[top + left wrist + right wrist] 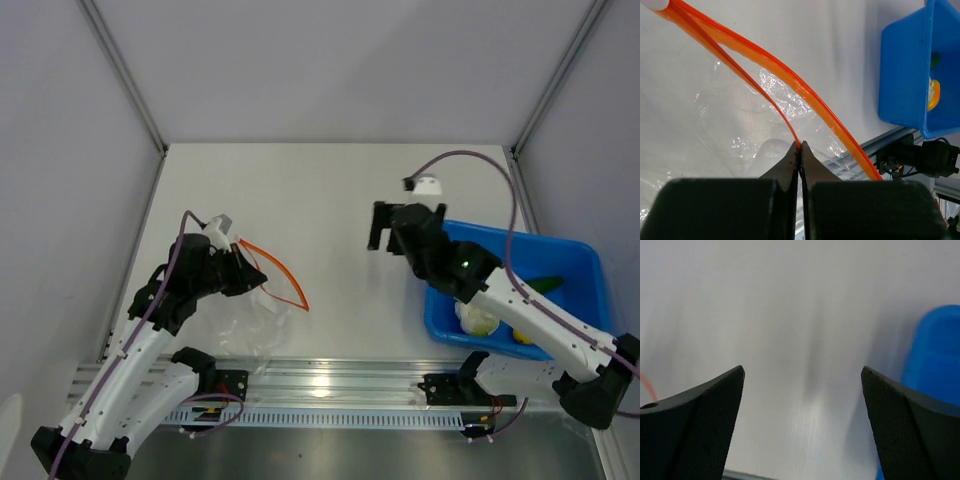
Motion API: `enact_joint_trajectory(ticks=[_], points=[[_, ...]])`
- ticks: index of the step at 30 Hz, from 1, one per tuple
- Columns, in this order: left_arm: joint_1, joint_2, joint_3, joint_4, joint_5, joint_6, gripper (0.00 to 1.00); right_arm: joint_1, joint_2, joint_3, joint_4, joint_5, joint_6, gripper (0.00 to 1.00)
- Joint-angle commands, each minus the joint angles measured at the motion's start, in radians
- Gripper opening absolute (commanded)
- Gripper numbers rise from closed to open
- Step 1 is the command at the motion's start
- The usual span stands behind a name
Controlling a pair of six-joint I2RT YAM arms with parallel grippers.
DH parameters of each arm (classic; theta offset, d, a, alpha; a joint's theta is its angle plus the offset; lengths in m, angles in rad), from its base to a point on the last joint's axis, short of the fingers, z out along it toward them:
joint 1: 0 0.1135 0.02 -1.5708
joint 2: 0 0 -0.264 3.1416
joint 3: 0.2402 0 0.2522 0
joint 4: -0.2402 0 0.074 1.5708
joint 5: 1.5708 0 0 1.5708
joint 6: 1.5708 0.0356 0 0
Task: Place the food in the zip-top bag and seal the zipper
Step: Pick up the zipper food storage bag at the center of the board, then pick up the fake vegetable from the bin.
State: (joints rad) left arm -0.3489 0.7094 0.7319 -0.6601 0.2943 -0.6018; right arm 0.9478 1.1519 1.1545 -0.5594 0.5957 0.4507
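Note:
The clear zip-top bag (245,315) hangs crinkled above the white table at the left, its mouth held apart. My left gripper (243,268) is shut on one lip of the orange-red zipper (283,272). In the left wrist view its fingertips (800,148) pinch the thin lip, while the other zipper (807,95) lip arcs free to the right. My right gripper (405,228) is open with nothing in it above the table, left of the tray; its wrist view (802,372) shows mostly table. The food lies in the tray: leafy lump (478,320), cucumber (545,284), yellow-orange fruit (522,336).
The blue plastic tray (585,258) stands at the right, partly under my right arm, and shows in both wrist views (900,75) (940,350). An aluminium rail (330,378) runs along the near edge. Grey walls with metal posts close in the table.

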Motion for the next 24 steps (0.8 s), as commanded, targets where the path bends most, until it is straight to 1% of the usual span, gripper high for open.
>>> enact_joint_trajectory(ticks=[1, 3, 4, 8, 11, 12, 14, 15, 16, 18, 20, 21, 24], points=[[-0.009, -0.025, 0.017, 0.020, 0.028, 0.020, 0.01, -0.243, -0.099, 0.007, -0.195, 0.070, 0.163, 0.99], [-0.012, -0.030, 0.015, 0.025, 0.045, 0.022, 0.01, -0.332, -0.141, -0.018, -0.235, 0.073, 0.192, 0.99], [-0.013, -0.028, 0.015, 0.036, 0.048, 0.023, 0.01, -0.407, -0.150, -0.027, -0.264, 0.072, 0.197, 0.99], [-0.016, 0.002, 0.014, 0.040, 0.057, 0.036, 0.01, -0.547, -0.185, -0.091, -0.318, 0.064, 0.236, 0.99], [-0.019, 0.012, 0.008, 0.048, 0.069, 0.036, 0.01, -0.634, -0.173, -0.145, -0.352, 0.009, 0.256, 0.99], [-0.022, 0.012, 0.004, 0.050, 0.072, 0.037, 0.01, -0.652, -0.163, -0.156, -0.358, -0.046, 0.244, 1.00], [-0.024, 0.009, 0.003, 0.051, 0.071, 0.040, 0.01, -0.664, -0.123, -0.183, -0.384, -0.083, 0.227, 0.99], [-0.024, 0.006, 0.003, 0.051, 0.072, 0.042, 0.01, -0.662, -0.104, -0.194, -0.401, -0.083, 0.235, 1.00], [-0.024, 0.005, 0.001, 0.050, 0.071, 0.046, 0.01, -0.662, -0.077, -0.206, -0.436, -0.068, 0.284, 0.99], [-0.025, 0.007, 0.000, 0.051, 0.069, 0.050, 0.01, -0.627, -0.044, -0.176, -0.488, 0.007, 0.324, 0.99], [-0.025, 0.010, -0.008, 0.057, 0.072, 0.051, 0.01, -0.632, -0.015, -0.144, -0.546, 0.027, 0.389, 0.99], [-0.025, 0.013, -0.006, 0.060, 0.074, 0.048, 0.01, -0.662, -0.012, -0.150, -0.545, -0.008, 0.390, 0.99], [-0.027, 0.016, -0.012, 0.068, 0.092, 0.045, 0.01, -0.685, -0.014, -0.194, -0.514, -0.053, 0.416, 1.00]])
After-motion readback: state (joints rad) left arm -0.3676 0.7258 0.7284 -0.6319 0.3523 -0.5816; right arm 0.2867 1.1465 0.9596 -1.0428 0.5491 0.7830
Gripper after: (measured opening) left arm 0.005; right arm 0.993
